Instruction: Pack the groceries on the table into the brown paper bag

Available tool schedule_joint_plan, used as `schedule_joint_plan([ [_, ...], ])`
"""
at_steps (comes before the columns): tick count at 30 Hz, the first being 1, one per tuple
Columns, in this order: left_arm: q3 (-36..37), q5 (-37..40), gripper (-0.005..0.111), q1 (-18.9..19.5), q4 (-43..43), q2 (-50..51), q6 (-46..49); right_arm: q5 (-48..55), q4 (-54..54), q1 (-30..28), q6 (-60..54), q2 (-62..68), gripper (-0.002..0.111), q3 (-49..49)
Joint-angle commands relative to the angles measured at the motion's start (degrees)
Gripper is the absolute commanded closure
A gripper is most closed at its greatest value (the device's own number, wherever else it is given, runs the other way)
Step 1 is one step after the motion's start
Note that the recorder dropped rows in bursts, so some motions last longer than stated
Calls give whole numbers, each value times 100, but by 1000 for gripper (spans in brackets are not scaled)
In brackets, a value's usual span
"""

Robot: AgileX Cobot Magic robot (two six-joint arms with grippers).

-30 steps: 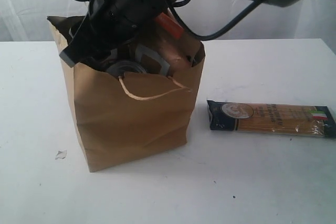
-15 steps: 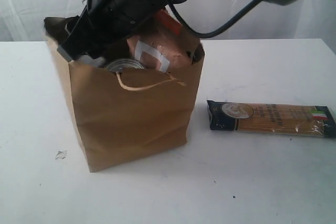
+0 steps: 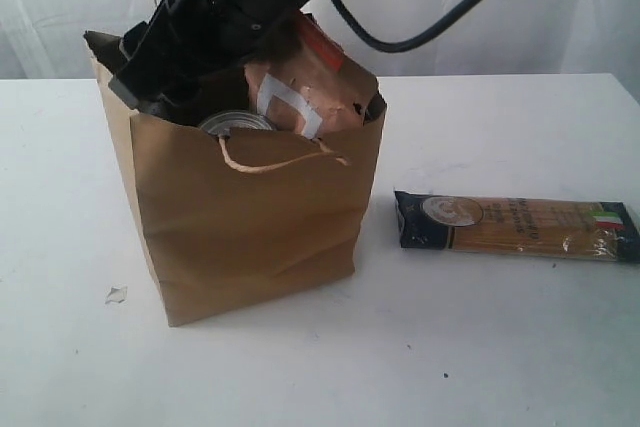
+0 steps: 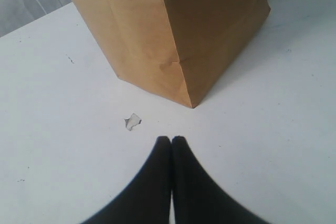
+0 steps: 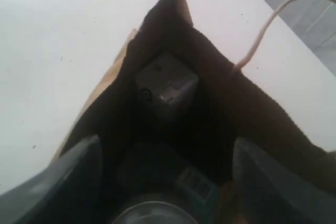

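The brown paper bag (image 3: 250, 217) stands on the white table (image 3: 480, 347). Out of its mouth sticks the brown pouch with the orange label (image 3: 300, 82), and the pull-tab can's lid (image 3: 238, 124) shows beside it. My right gripper (image 3: 160, 87) hangs over the bag's back-left rim, open (image 5: 165, 153) and holding nothing. Below it inside the bag lie the small carton (image 5: 165, 85) and the can (image 5: 152, 214). The dark-blue spaghetti packet (image 3: 515, 226) lies on the table right of the bag. My left gripper (image 4: 171, 140) is shut and empty, well above the table near the bag's corner (image 4: 173, 30).
A small white crumb (image 3: 116, 295) lies on the table left of the bag, also just ahead of the left fingertips (image 4: 133, 122). The bag's loop handle (image 3: 285, 157) hangs over its front. A white curtain backs the table.
My right arm has risen from the bag's mouth, and more of the pouch and the can now shows inside. The bag's top shifted slightly.
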Motion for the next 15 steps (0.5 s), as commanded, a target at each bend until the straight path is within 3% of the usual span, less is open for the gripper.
schedule_joint_plan([
  [1,23,4,106,-3,-30,-23,-10,91,-63,-13,18,-462,42,-44],
  [15,23,4,106,-3,-30,-23,-10,504,-1148,-13,662,-2094,42,-44],
])
